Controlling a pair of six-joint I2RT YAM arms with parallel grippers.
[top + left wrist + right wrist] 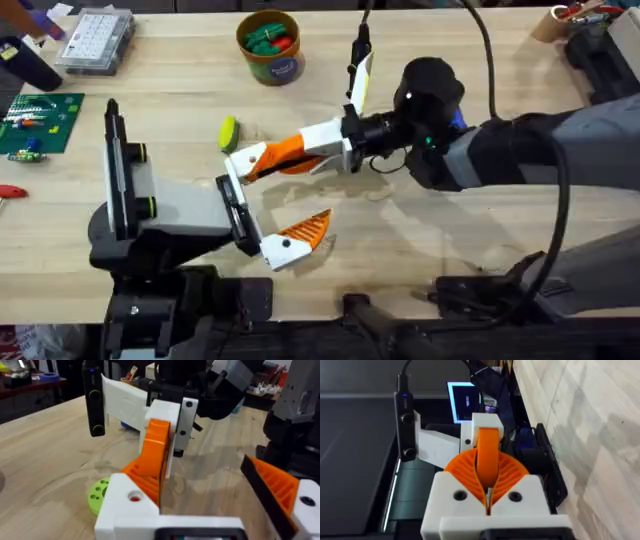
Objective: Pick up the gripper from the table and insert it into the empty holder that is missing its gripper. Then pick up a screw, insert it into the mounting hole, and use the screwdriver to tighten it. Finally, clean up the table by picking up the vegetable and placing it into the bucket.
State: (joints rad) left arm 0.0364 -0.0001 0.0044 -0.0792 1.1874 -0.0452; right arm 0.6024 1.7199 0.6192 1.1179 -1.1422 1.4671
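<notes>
Centre of the overhead frame, above the light wooden table (180, 95): the right gripper (262, 160), reaching in from the right, has its white-and-orange fingers pinched together on the small orange ribbed gripper (300, 148), pressed against the upper finger of the left gripper (268, 205). The right wrist view shows the two orange pads (462, 467) bowed around the fingertip (488, 455), no gap between them. The left gripper stands wide open at centre frame, its white holder (131, 505) with a small dark hole touching the held fingertip (156, 452), its other orange-padded finger (277, 487) well apart below. A lime-green disc (228, 133) lies just beside them. The bucket (270, 47), orange-rimmed, sits at top centre, holding green and red items
</notes>
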